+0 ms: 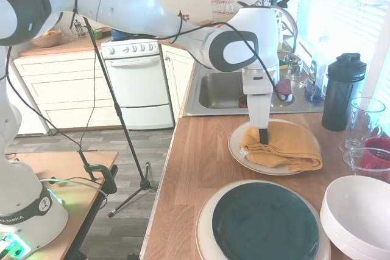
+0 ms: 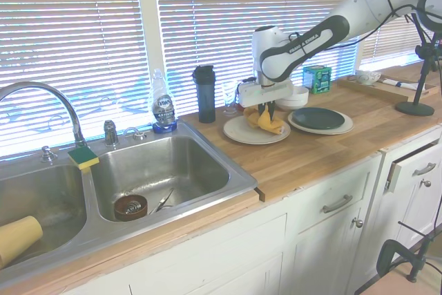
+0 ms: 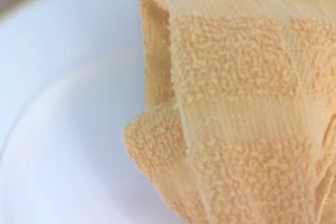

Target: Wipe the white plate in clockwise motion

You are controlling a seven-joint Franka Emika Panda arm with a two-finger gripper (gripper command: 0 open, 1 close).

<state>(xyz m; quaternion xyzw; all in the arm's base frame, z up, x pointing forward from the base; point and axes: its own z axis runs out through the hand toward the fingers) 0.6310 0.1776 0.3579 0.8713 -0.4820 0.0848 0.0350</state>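
The white plate (image 1: 235, 149) sits on the wooden counter beside the sink, also seen in the second exterior view (image 2: 238, 133) and close up in the wrist view (image 3: 63, 108). A folded yellow-orange cloth (image 1: 287, 148) (image 2: 272, 124) (image 3: 236, 103) lies bunched on it, covering most of its right half. My gripper (image 1: 264, 138) (image 2: 264, 111) points straight down onto the cloth's left part, its dark fingers shut on the cloth and pressed toward the plate.
A larger plate with a dark green centre (image 1: 263, 223) (image 2: 319, 118) lies just in front, a deep white bowl (image 1: 359, 211) beside it. A black shaker bottle (image 1: 343, 92), clear cups (image 1: 365, 120) and the sink (image 1: 219, 89) surround the plate.
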